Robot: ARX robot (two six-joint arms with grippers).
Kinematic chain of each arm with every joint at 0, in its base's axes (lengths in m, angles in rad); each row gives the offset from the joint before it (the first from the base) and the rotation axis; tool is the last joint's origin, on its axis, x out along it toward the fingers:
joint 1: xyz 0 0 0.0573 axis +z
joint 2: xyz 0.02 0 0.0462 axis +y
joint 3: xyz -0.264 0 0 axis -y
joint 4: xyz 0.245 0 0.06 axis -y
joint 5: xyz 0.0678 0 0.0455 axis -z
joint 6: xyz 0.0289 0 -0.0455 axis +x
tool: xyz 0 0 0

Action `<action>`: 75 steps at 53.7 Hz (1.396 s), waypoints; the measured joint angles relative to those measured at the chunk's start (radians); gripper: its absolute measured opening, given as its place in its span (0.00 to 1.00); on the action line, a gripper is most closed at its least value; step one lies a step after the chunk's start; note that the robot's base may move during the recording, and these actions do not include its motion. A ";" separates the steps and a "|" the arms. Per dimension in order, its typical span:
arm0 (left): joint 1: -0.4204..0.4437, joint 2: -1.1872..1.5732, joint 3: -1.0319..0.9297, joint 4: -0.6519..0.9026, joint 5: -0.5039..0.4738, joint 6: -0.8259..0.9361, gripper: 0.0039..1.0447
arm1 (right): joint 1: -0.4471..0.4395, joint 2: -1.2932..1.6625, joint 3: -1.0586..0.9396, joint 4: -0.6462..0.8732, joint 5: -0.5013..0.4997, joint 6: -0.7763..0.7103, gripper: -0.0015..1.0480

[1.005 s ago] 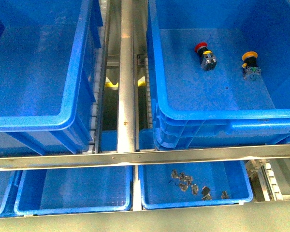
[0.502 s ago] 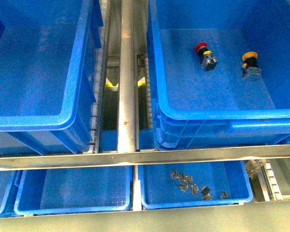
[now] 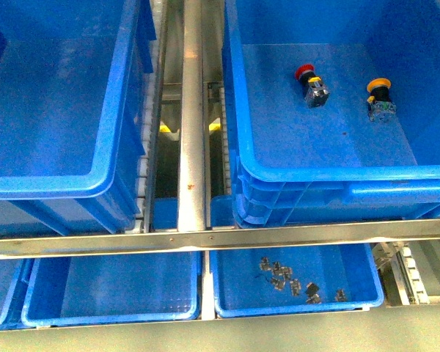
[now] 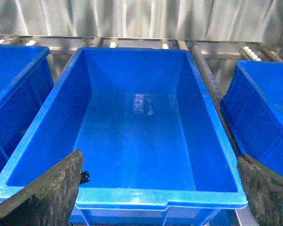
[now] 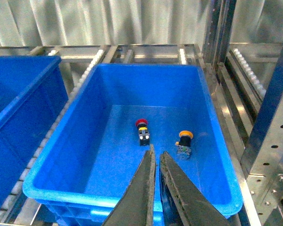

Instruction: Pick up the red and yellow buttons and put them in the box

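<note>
A red button (image 3: 308, 79) and a yellow button (image 3: 380, 95) lie apart on the floor of the large blue crate (image 3: 337, 174) at the right. A second large blue box (image 3: 51, 187) at the left holds nothing. Neither gripper shows in the front view. In the right wrist view my right gripper (image 5: 156, 157) is shut and empty, above the near part of the crate (image 5: 85, 194), short of the red button (image 5: 142, 130) and the yellow button (image 5: 184, 141). In the left wrist view my left gripper (image 4: 155, 197) is open and empty over the near rim of the empty box (image 4: 132, 195).
A metal roller rail (image 3: 192, 110) runs between the two crates, and a metal bar (image 3: 205, 238) crosses in front of them. Below it stand shallow blue trays (image 3: 110, 315); the right tray (image 3: 227, 308) holds several small metal parts (image 3: 293, 282). A steel upright (image 5: 273, 122) stands beside the right crate.
</note>
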 joint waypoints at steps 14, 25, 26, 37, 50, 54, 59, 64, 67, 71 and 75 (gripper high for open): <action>0.000 0.000 0.000 0.000 0.000 0.000 0.93 | 0.000 -0.072 0.000 -0.073 0.000 0.000 0.03; 0.000 0.000 0.000 0.000 0.000 0.000 0.93 | 0.001 -0.251 0.000 -0.261 0.000 0.000 0.03; 0.000 0.000 0.000 0.000 0.000 0.000 0.93 | 0.001 -0.257 0.000 -0.261 0.000 0.000 0.03; 0.000 0.000 0.000 0.000 0.000 0.000 0.93 | 0.002 -0.260 0.000 -0.265 0.000 0.000 0.03; 0.000 0.000 0.000 0.000 0.000 0.000 0.93 | 0.002 -0.260 0.000 -0.265 0.000 0.000 0.03; 0.000 0.000 0.000 0.000 0.000 0.000 0.93 | 0.002 -0.260 0.001 -0.265 0.000 -0.001 0.14; 0.000 0.000 0.000 0.000 0.000 0.000 0.93 | 0.002 -0.260 0.000 -0.265 0.000 -0.001 0.32; 0.000 0.000 0.000 0.000 0.000 0.000 0.93 | 0.002 -0.260 0.000 -0.265 0.000 -0.001 0.49; 0.000 0.000 0.000 0.000 0.000 0.000 0.93 | 0.002 -0.260 0.000 -0.265 0.000 -0.001 0.61; 0.000 0.000 0.000 0.000 0.000 0.000 0.93 | 0.002 -0.260 0.000 -0.265 0.000 -0.001 0.74; 0.000 0.000 0.000 0.000 0.000 0.000 0.93 | 0.002 -0.260 0.001 -0.265 0.000 -0.001 0.89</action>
